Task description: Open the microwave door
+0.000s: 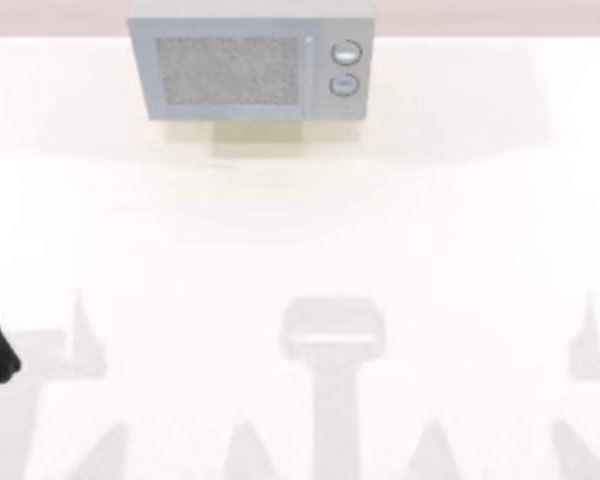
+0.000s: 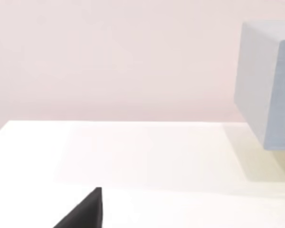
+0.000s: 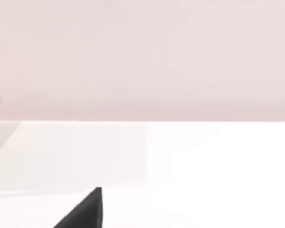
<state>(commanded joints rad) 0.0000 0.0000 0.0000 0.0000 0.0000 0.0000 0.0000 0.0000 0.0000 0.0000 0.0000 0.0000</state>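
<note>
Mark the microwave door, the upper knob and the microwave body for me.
microwave door [image 1: 226, 72]: top view, middle of the mesh window.
upper knob [image 1: 346, 52]: top view, centre of its round face.
microwave [image 2: 259, 80]: left wrist view, on its plain side wall.

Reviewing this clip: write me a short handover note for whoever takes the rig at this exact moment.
Left gripper: only a dark tip shows; parked at the table's left edge, far from the microwave.
Right gripper: likewise only a tip shows, arm absent from the top view.
The microwave sits at the table's far edge, centre-left, knobs on its right panel.
Done: nothing; the microwave door looks flush shut.
Left: reach the door and swing it open.
</note>
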